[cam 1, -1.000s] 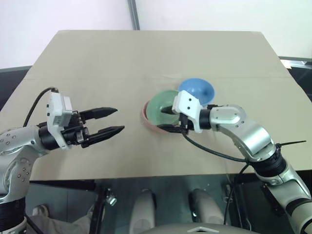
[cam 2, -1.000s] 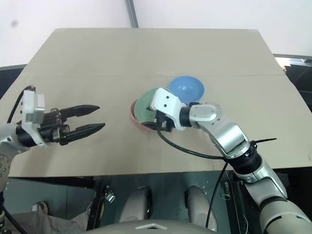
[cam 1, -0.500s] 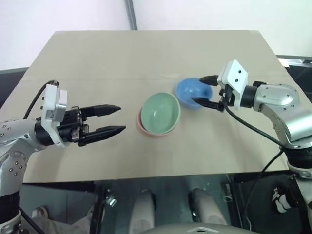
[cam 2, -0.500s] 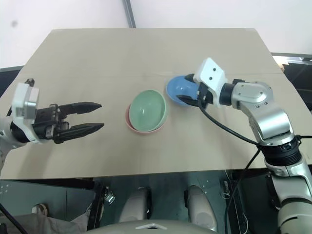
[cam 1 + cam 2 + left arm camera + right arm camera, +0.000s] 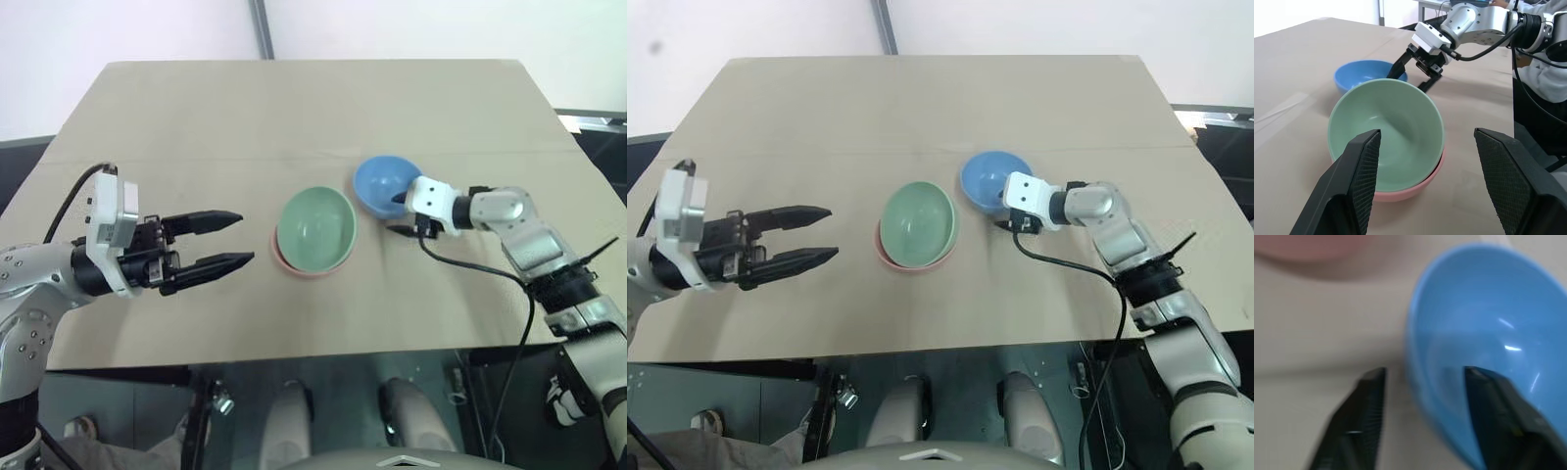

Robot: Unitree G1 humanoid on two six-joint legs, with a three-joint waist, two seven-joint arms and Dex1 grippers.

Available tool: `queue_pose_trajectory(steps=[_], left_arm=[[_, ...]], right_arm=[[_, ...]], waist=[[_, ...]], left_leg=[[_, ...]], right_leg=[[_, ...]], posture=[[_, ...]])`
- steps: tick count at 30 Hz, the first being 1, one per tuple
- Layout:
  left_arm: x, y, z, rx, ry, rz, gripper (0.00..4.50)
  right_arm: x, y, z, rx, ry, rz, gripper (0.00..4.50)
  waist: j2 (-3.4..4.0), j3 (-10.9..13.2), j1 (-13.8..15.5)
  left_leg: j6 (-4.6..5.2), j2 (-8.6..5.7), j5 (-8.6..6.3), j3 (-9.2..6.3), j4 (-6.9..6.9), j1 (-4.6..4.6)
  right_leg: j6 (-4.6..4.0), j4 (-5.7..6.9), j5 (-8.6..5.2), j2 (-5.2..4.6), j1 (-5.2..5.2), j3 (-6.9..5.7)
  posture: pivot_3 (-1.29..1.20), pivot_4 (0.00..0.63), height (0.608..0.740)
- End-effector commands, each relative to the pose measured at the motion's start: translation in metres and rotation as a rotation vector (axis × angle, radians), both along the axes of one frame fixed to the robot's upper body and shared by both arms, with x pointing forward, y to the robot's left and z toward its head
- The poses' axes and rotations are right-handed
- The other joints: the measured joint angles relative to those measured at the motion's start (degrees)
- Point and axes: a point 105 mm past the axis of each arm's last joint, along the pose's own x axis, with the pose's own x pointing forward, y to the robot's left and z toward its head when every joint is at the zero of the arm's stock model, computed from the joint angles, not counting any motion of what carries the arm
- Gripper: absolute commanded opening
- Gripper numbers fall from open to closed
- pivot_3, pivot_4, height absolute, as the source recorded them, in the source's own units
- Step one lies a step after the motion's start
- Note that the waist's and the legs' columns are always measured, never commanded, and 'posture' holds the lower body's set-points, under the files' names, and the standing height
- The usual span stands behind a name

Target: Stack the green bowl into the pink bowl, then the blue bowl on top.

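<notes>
With the green bowl nested in the pink bowl, the right gripper is straddling the blue bowl's rim, jaws not yet clamped, to lift it, while the left gripper is hovering open, clear of the stack.

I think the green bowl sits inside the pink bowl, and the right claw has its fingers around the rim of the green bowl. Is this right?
Not quite. The green bowl does sit inside the pink bowl, but the right claw has its fingers astride the rim of the blue bowl, one finger inside and one outside. The right wrist view shows this.
</notes>
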Motion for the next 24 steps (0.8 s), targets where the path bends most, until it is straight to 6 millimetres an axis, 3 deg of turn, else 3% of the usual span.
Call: queue_pose_trajectory(steps=[1, 3, 5, 6, 8, 13, 16, 20, 24], left_arm=[[-0.004, 0.000, 0.010, 0.001, -0.061, 0.012, 3.23], [-0.003, -0.001, 0.010, -0.001, -0.062, 0.014, 3.23], [-0.002, -0.001, 0.009, -0.003, -0.064, 0.017, 3.23], [0.000, 0.000, 0.009, -0.010, -0.063, 0.025, 3.23], [0.003, 0.004, 0.007, -0.014, -0.060, 0.043, 3.23], [0.009, 0.011, -0.001, -0.014, -0.042, 0.061, 3.23], [0.011, 0.015, -0.004, -0.006, -0.036, 0.064, 3.23], [0.014, 0.020, -0.004, 0.005, -0.037, 0.070, 3.23], [0.015, 0.022, -0.003, 0.015, -0.040, 0.069, 3.23]], right_arm=[[0.002, -0.001, 0.011, -0.021, -0.067, 0.033, 0.90], [0.002, -0.001, 0.013, -0.023, -0.087, 0.043, 0.04], [0.001, -0.002, 0.022, -0.019, -0.128, 0.046, 0.04], [-0.004, 0.000, 0.037, 0.023, -0.150, 0.062, 0.04], [-0.020, 0.009, 0.068, 0.117, -0.176, 0.124, 0.04], [-0.066, 0.040, 0.108, 0.265, -0.141, 0.285, 0.04], [-0.094, 0.056, 0.112, 0.289, -0.084, 0.383, 0.04], [-0.123, 0.069, 0.102, 0.296, 0.022, 0.480, 0.04], [-0.130, 0.078, 0.083, 0.256, 0.063, 0.497, 0.04]], waist=[[0.00, 0.0, 0.1], [0.00, 0.0, 0.1], [0.01, 0.0, 0.2], [0.03, 0.0, 0.3], [0.06, 0.1, 0.3], [0.13, 0.1, 0.6], [0.13, 0.1, 0.7], [0.11, 0.1, 0.9], [0.11, 0.1, 0.8]], left_leg=[[0.00, 0.00, 0.00, 0.00, -0.01, 0.00], [0.00, 0.00, 0.00, 0.00, -0.01, 0.00], [0.00, 0.00, 0.00, 0.00, -0.01, 0.00], [0.00, 0.00, 0.00, 0.00, -0.01, 0.00], [0.00, 0.00, 0.00, 0.00, -0.01, 0.00], [0.00, 0.01, 0.00, -0.04, -0.08, 0.02], [0.00, 0.01, 0.00, -0.03, -0.08, 0.02], [0.00, 0.01, 0.00, -0.04, -0.06, 0.02], [0.00, 0.01, 0.00, -0.03, -0.06, 0.02]], right_leg=[[0.00, -0.01, 0.00, 0.00, 0.00, 0.00], [0.00, -0.01, 0.00, 0.00, 0.00, 0.00], [0.00, 0.00, 0.00, 0.00, 0.00, 0.00], [0.00, 0.00, 0.00, 0.00, 0.00, 0.00], [0.00, 0.02, 0.00, 0.00, -0.01, 0.00], [-0.03, 0.03, -0.01, 0.02, -0.02, -0.03], [-0.04, 0.03, -0.02, 0.01, -0.01, -0.04], [-0.05, 0.03, -0.03, 0.00, -0.01, -0.05], [-0.05, 0.03, -0.03, 0.00, -0.02, -0.05]], posture=[[0.00, 0.150, 0.740], [0.00, 0.150, 0.740], [0.00, 0.150, 0.740], [0.00, 0.150, 0.740], [0.00, 0.150, 0.740], [0.00, 0.150, 0.740], [0.00, 0.150, 0.740], [0.00, 0.150, 0.740], [0.00, 0.150, 0.740]])
